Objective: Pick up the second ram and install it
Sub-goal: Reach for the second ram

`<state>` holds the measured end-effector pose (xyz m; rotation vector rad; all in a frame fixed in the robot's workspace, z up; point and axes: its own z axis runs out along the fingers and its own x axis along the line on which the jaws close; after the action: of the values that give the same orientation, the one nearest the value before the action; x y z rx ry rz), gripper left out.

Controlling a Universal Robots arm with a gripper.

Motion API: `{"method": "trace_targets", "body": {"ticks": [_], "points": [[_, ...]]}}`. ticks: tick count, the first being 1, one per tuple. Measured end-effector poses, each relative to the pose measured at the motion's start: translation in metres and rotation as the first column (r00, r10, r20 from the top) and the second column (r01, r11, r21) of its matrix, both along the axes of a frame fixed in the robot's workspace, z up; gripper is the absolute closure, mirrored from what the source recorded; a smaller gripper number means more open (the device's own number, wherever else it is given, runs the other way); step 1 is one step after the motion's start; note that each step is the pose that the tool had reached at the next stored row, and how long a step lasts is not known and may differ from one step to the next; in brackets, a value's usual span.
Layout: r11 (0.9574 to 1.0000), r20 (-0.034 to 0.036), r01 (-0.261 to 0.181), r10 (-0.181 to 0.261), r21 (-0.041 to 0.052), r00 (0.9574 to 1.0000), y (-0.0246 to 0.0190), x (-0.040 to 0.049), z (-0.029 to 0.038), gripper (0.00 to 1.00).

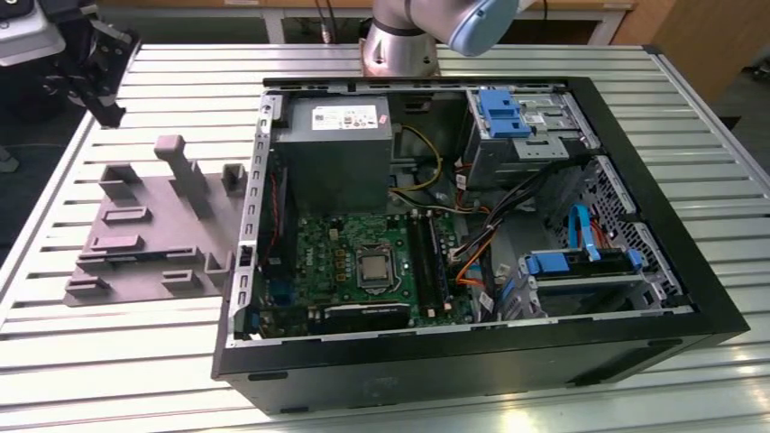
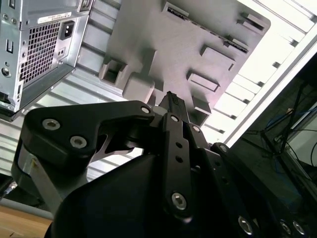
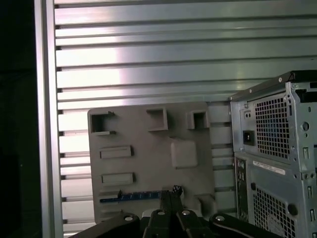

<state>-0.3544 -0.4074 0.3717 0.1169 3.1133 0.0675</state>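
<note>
Gripper (image 3: 171, 192) is held above grey tray (image 3: 148, 163), w/ fingers (image 3: 165, 203) pressed together, as seen in both wrist views. Second ram (image 3: 131, 197), a thin dark strip w/ blue along it, is lodged in the tray. In the first wrist view its end is lined up just beside the fingertips; contact can't be told. Open PC case (image 1: 481, 370) is set beside the tray on slatted table (image 1: 121, 361), at the exterior view's right.

No print is proving readable. In the exterior view a white label (image 1: 346, 115) is sitting on the grey power-supply box (image 1: 331, 167). In both wrist views a pale sticker (image 3: 270, 167) (image 2: 54, 18) is showing on the computer case (image 3: 257, 208). Their lettering is staying too small to make out.
</note>
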Motion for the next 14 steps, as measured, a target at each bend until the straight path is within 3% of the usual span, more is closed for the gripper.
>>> {"method": "trace_targets", "body": {"ticks": [8,14], "points": [[1.0,-0.0001,0.0,0.0,0.0001,1.0,-0.0094,-0.0037,-0.0062,0.89],[1.0,-0.0003,-0.001,0.001,0.0001,1.0,-0.0141,-0.0071,-0.0111,0.89]]}}
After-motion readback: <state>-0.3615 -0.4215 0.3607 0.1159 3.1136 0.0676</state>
